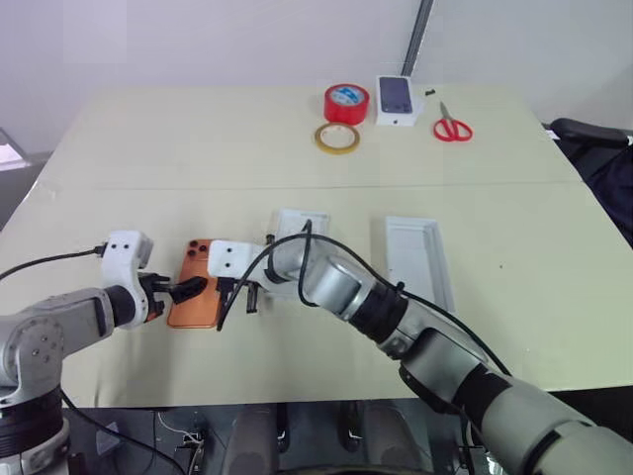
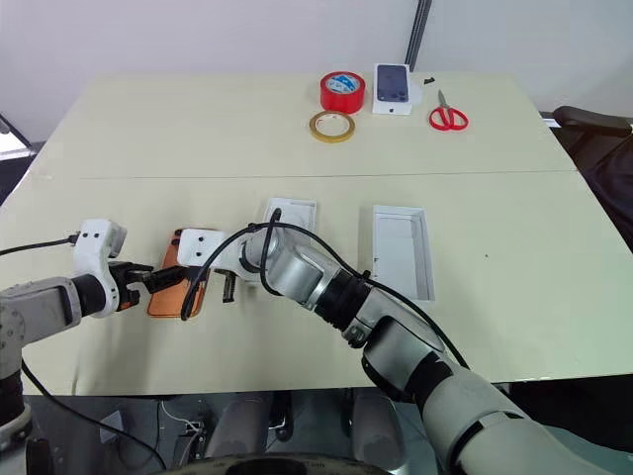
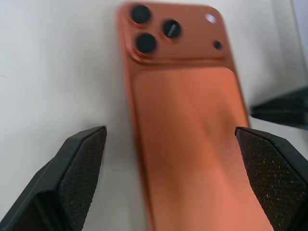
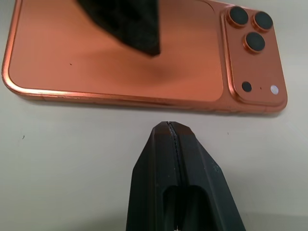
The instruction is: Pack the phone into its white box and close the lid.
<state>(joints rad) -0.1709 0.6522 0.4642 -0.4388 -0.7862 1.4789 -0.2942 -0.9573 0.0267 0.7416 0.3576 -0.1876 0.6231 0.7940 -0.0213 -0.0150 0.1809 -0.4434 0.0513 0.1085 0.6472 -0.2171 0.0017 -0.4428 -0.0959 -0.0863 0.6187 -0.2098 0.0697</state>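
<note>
The phone (image 1: 194,288) lies back-up on the counter (image 1: 148,158); the left claw (image 3: 171,175) gapes wide over it, gripping nothing; the right claw (image 4: 172,132), pressed shut and empty, sits just beside its long edge.

i see a pale table (image 1: 148,148). at its far edge a red tape roll (image 1: 346,102) sits just behind a yellowish tape ring (image 1: 336,138), next to a small white carton (image 1: 396,100) picturing a dark phone, then red-handled scissors (image 1: 452,126).
</note>
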